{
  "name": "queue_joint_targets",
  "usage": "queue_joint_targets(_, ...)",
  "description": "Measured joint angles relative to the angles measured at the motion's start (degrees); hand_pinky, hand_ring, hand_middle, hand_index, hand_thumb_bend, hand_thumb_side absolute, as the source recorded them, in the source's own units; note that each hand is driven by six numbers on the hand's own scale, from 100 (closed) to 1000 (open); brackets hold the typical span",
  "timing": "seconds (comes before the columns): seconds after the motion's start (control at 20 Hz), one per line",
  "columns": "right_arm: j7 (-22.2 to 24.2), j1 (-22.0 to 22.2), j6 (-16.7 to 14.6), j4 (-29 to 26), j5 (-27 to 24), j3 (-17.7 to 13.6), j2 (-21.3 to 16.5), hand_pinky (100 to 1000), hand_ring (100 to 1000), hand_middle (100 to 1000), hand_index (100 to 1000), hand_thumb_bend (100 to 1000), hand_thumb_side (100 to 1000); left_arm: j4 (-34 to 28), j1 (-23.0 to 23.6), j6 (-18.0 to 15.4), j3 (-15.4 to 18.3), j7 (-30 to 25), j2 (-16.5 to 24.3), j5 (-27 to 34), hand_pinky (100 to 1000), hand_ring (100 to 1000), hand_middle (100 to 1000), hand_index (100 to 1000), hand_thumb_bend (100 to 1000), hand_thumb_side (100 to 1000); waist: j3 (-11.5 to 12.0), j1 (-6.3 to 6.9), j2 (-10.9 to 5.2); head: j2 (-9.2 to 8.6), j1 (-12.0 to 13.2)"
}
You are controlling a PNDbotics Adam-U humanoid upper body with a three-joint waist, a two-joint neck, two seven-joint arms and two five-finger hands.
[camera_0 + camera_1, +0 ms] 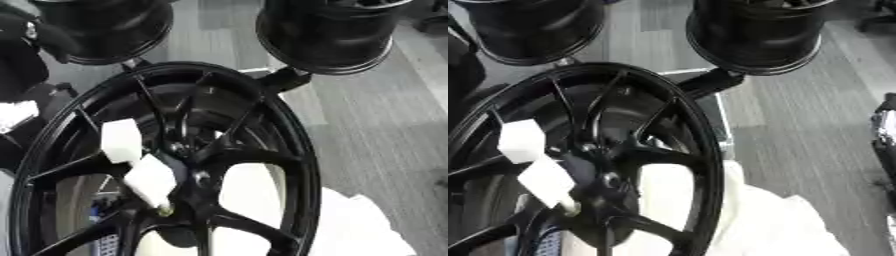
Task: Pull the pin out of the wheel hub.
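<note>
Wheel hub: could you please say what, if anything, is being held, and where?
It cannot be told: white blocks lie over the wheel hub, and any grip is hidden.

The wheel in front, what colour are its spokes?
Black, glossy. The wheel and its spokes show best in the left eye view.

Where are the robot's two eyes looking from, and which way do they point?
Left eye view: in the head, looking down at the wheel and its hub; no hand shows.
Right eye view: beside it, slightly to the right, looking down too; no hand shows.
Both share the wheel, the white blocks at the hub, and a far wheel.
</note>
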Motion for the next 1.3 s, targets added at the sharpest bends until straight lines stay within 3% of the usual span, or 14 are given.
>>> queue_joint_targets(0.35, 0.2, 0.0, 0.2, 0.0, -0.1, 0.0, 0.0, 767, 597, 539, 703, 100, 562, 0.0, -4.9, 5.1, -4.8, -6.4, -3.6, -1.5, 899, 841, 743, 908, 100, 461, 0.0, 0.29, -0.28, -0.01, 0.2)
queue_joint_targets(0.6, 0.2, 0.0, 0.3, 0.0, -0.1, 0.0, 0.0, 767, 595, 538, 703, 100, 563, 0.0, -6.4, 6.1, -7.0, -9.8, -5.6, -2.9, 924, 856, 738, 911, 100, 562, 0.0, 0.28, -0.27, 0.00, 0.4)
queue_joint_targets(0.8, 0.3, 0.0, 0.4, 0.0, -0.1, 0.0, 0.0, 767, 595, 537, 703, 100, 563, 0.0, -6.5, 5.6, -7.7, -11.2, -6.3, -2.9, 936, 867, 741, 914, 195, 698, 0.1, 0.27, -0.20, 0.01, 0.5)
queue_joint_targets(1.0, 0.4, 0.0, 0.5, 0.0, -0.1, 0.0, 0.1, 767, 594, 536, 702, 100, 563, 0.0, -6.7, 5.6, -7.7, -12.3, -6.4, -3.6, 940, 874, 746, 933, 264, 741, 0.1, 0.14, 0.05, 0.01, 0.6)
queue_joint_targets(1.1, 0.4, 0.0, 0.5, 0.0, -0.1, 0.1, 0.1, 767, 594, 536, 702, 100, 563, 0.0, -6.7, 6.3, -7.9, -12.7, -6.6, -4.3, 943, 880, 755, 946, 288, 729, 0.1, 0.01, 0.08, 0.01, 0.7)
queue_joint_targets(1.3, 0.5, 0.0, 0.6, 0.0, -0.2, 0.2, 0.5, 768, 593, 535, 702, 100, 564, 0.0, -6.4, 8.0, -8.1, -13.3, -6.8, -5.7, 959, 898, 771, 972, 261, 519, 0.1, -0.05, 0.14, 0.01, 0.7)
